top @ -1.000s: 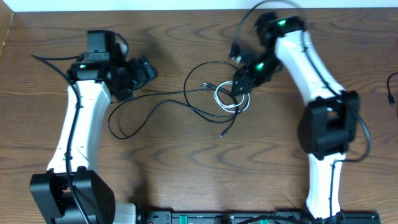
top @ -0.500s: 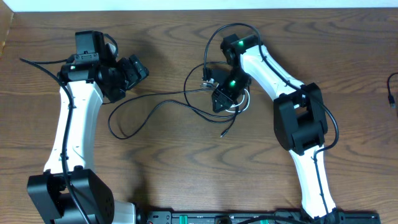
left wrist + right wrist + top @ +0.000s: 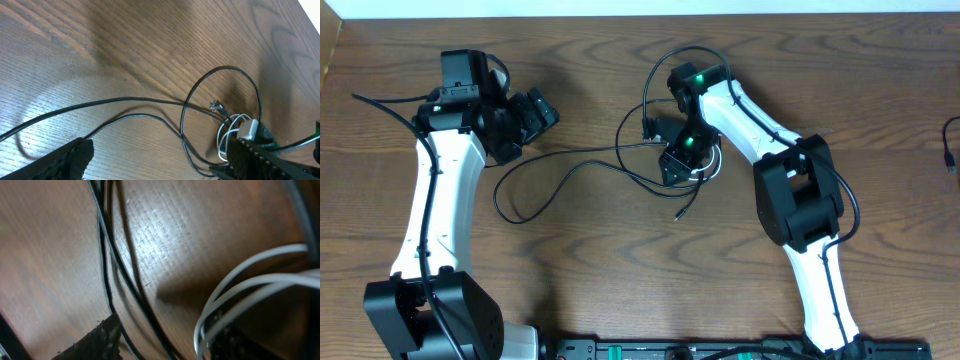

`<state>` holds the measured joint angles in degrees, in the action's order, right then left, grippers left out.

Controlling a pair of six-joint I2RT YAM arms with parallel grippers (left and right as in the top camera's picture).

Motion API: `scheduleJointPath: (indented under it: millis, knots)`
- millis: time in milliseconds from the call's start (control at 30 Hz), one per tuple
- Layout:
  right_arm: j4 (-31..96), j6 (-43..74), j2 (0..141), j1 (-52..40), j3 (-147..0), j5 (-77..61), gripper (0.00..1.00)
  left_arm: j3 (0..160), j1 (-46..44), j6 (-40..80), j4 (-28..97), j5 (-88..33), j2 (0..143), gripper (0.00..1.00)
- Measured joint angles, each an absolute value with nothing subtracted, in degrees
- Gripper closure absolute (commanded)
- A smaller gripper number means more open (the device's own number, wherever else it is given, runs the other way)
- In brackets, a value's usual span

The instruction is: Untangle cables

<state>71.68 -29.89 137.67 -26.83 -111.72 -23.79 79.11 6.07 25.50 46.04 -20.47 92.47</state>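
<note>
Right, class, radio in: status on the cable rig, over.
Left hand open, empty, clear of the tangle. Right hand down, open, straddling black cable, white cable against one finger. Cables tangled. No obstruction seen.

Overhead's evenly lit, shadows soft. Left wrist view sharp. Right wrist view blurs close-up: glare on the table (image 3: 150,222), white cable (image 3: 272,280) out of focus.

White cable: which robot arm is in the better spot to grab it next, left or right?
Probably right. The right pincer hangs just over the white cable, whose loops lie against one of its open fingers. The left pincer is open too, but far off to the side, near only the black cable.
</note>
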Motion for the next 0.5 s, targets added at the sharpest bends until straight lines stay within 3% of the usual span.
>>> scheduleJointPath:
  millis: [100,133,267,500]
  knots:
    - [71.7,-30.5,136.9,-27.0,-109.2,-24.7,0.65,79.1,6.1,25.5,46.0,-20.5,92.5,0.09]
    - [71.7,-30.3,136.5,-27.0,-107.8,-25.2,0.76,79.1,6.1,25.5,46.0,-20.5,92.5,0.09]
    - [70.8,-30.0,136.2,-27.1,-104.8,-26.7,0.99,79.1,6.1,25.5,46.0,-20.5,92.5,0.09]
    - [70.1,-25.8,136.0,-28.0,-104.0,-28.8,0.99,79.1,6.1,25.5,46.2,-20.5,92.5,0.09]
